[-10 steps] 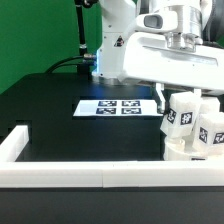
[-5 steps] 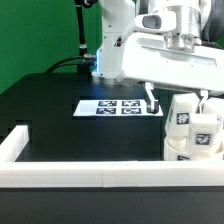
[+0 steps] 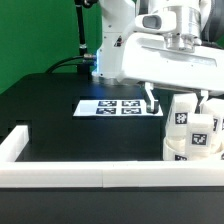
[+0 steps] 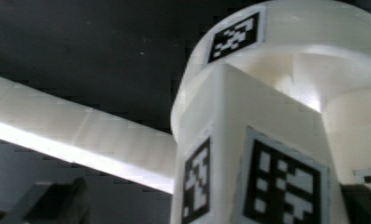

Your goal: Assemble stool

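Observation:
The stool stands at the exterior view's right, inside the corner of the border rails. Its round white seat [image 3: 174,152] lies flat with tagged white legs standing on it: one leg [image 3: 182,115] under my gripper, another [image 3: 207,132] beside it. My gripper [image 3: 178,100] straddles the top of the first leg, with its fingers [image 3: 150,101] spread apart and clear of the leg's sides. In the wrist view that leg [image 4: 253,120] fills the lower middle, tags on two of its sides, with a dark finger [image 4: 57,200] standing off from it. A third leg is visible at the exterior view's far right edge.
White border rails run along the table's front [image 3: 70,178] and up the exterior view's left [image 3: 12,145]. The marker board [image 3: 115,107] lies flat on the black table behind the stool. The robot's base [image 3: 110,45] stands at the back.
The finger on the exterior view's left has moved outward, so the jaws have widened around the leg. The leg under the gripper stayed about where it was. Since half a second ago the stool has turned a little.

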`<state>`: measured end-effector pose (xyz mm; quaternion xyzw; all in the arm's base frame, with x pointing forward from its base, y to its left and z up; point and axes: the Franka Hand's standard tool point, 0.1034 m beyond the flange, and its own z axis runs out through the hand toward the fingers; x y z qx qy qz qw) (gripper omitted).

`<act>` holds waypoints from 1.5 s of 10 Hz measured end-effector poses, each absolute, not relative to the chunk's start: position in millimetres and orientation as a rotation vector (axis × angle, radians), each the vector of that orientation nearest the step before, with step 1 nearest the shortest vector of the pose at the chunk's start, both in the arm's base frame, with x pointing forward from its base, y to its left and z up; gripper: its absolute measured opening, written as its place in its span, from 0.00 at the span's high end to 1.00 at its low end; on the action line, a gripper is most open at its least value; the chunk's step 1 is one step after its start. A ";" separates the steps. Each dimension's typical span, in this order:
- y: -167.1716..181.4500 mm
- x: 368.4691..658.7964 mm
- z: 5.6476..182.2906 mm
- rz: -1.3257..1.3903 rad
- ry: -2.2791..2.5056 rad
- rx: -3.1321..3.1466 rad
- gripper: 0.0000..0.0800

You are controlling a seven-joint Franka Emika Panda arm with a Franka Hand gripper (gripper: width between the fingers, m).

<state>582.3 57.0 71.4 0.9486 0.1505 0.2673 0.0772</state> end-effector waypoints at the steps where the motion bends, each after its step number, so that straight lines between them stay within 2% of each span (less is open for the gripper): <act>1: 57.0 582.3 71.4 0.801 0.451 2.842 0.19; 4: 57.2 582.5 72.0 0.800 0.451 2.843 0.19; 5: 59.3 582.6 80.1 0.770 0.445 2.866 0.19; 7: 64.6 585.5 109.3 0.772 0.428 2.897 0.19; 10: 66.8 583.5 132.1 0.637 0.404 2.980 0.19; 11: 71.9 579.3 132.2 0.490 0.402 3.033 0.19; 15: 72.4 578.8 132.0 0.472 0.403 3.038 0.19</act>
